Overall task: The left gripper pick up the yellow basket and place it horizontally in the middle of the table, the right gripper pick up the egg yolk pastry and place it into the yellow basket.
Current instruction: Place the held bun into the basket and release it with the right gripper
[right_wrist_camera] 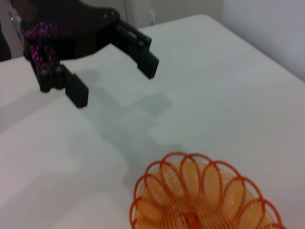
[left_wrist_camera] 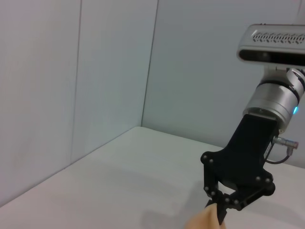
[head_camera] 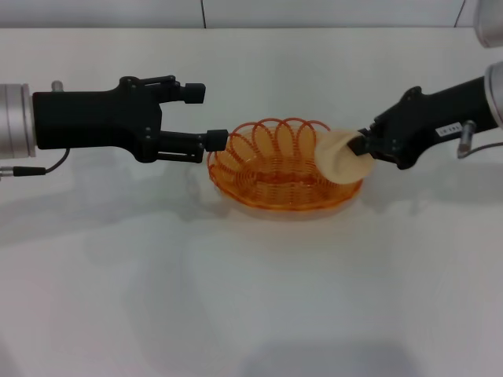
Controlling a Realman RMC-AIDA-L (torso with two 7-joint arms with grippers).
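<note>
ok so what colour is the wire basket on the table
Orange-yellow; the yellow basket shows best in the head view.

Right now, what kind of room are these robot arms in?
Probably a robot test lab: a bare white table, plain wall panels, and two grippers, left and right, working over a yellow basket.

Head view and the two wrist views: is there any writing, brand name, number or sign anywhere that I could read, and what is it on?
Small white label on the right gripper, on its black wrist: it carries dark marks, too small to read.
Left gripper: no writing shows.
Yellow basket, egg yolk pastry and table: no text or sign.
Left wrist view and right wrist view: nothing legible.
</note>
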